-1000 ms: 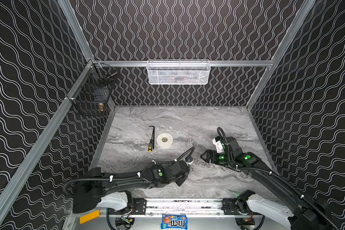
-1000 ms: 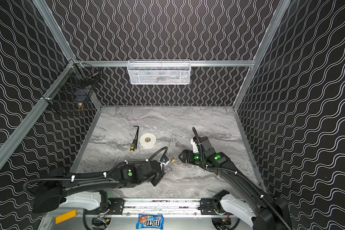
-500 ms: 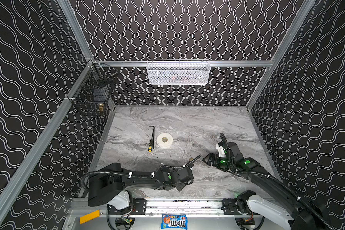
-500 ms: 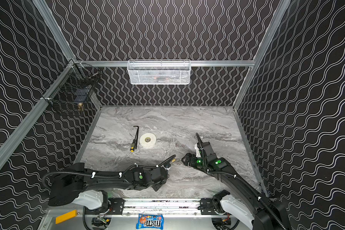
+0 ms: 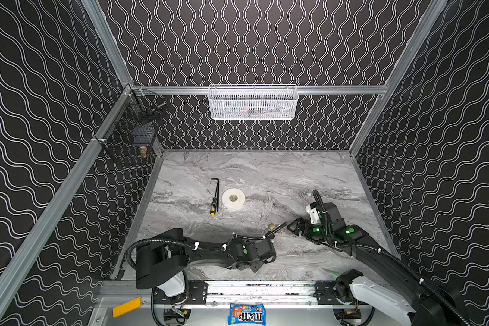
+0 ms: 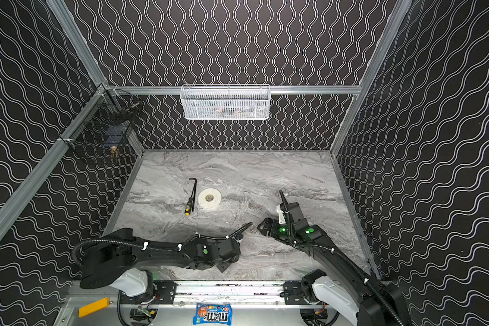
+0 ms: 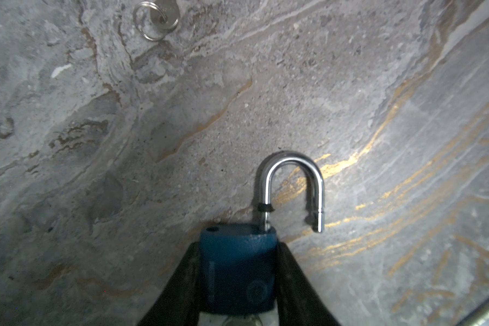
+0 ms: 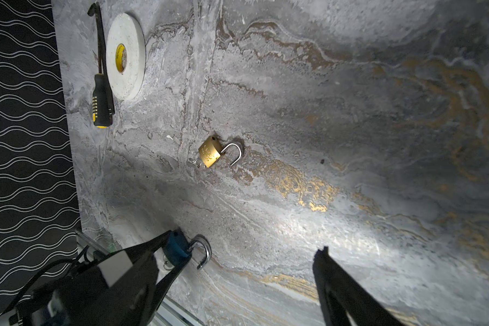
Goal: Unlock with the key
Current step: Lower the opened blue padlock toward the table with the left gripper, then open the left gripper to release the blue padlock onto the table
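Near the front edge of the surface point(image 5: 266, 175), the left claw point(image 7: 237, 248) clamps a blue padlock point(image 7: 237, 271) by its flanks, long axis running left to right, its sprung shackle point(image 7: 291, 183) pointing toward the right arm; past the rail point(image 5: 266, 288) in front lies a bag point(image 5: 246, 313) reading "m&m's". Just behind the blue padlock a brass padlock point(image 8: 209, 151) lies flat, shackle also sprung, key ring point(image 8: 196, 163) at its base, engraving unreadable. The right claw point(image 5: 294, 228) hovers beside it, spread wide and empty.

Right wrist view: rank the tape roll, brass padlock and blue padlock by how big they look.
Largest: tape roll, clearly.
Next, unranked: brass padlock and blue padlock look about alike. The blue one is partly hidden by the fingers holding it, so I won't order them.
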Motion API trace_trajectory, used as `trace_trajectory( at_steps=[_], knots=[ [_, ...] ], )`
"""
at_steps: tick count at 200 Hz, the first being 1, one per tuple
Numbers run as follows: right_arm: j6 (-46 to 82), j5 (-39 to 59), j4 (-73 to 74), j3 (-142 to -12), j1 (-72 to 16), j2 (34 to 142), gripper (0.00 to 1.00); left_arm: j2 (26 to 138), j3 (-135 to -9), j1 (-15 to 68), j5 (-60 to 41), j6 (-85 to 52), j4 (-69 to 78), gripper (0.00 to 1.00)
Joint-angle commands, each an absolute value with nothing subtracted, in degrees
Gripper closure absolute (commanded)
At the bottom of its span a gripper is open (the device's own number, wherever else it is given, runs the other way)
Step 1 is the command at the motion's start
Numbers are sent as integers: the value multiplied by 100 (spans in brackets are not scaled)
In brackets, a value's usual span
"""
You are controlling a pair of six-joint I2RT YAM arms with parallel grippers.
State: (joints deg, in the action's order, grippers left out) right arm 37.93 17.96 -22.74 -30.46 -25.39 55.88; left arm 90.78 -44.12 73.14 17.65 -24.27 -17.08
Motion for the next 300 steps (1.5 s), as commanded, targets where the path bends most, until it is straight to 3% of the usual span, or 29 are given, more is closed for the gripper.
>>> trace_trajectory(
  at_steps=[1,45,82,135,183,204,236,266,300],
  knots=[
    [3811,1889,-2110,-3041,-2537,5617,12,9187,-4426,7312,1733,-2518,-1725,60],
    [3806,1907,-2074,-3013,-2539,5599,12,9333,-4448,7310,1723,-2479,-1657,52],
    [3820,1916,-2083,-2969,-2539,5550,12,9417,-4463,7312,1784,-2495,-1617,38],
    [3845,1951,-2057,-2953,-2538,5523,12,9510,-4492,7312,1794,-2471,-1547,35],
    [3686,1724,-2135,-3244,-2348,5569,12,9118,-4799,7147,1925,-2470,-1863,15],
    [3545,1525,-2265,-3540,-2281,5623,11,8776,-4920,6906,1979,-2426,-1874,12],
    [3435,1037,-2433,-3940,-2140,5644,9,7948,-4939,6536,2040,-2454,-1723,2],
    [3136,130,-2660,-4501,-1771,5721,1,7056,-4966,5833,2570,-2739,-2033,2],
    [2739,-1207,-1680,-4229,-982,5754,1,6295,-4917,4643,4306,-3149,-2752,1]
  ],
)
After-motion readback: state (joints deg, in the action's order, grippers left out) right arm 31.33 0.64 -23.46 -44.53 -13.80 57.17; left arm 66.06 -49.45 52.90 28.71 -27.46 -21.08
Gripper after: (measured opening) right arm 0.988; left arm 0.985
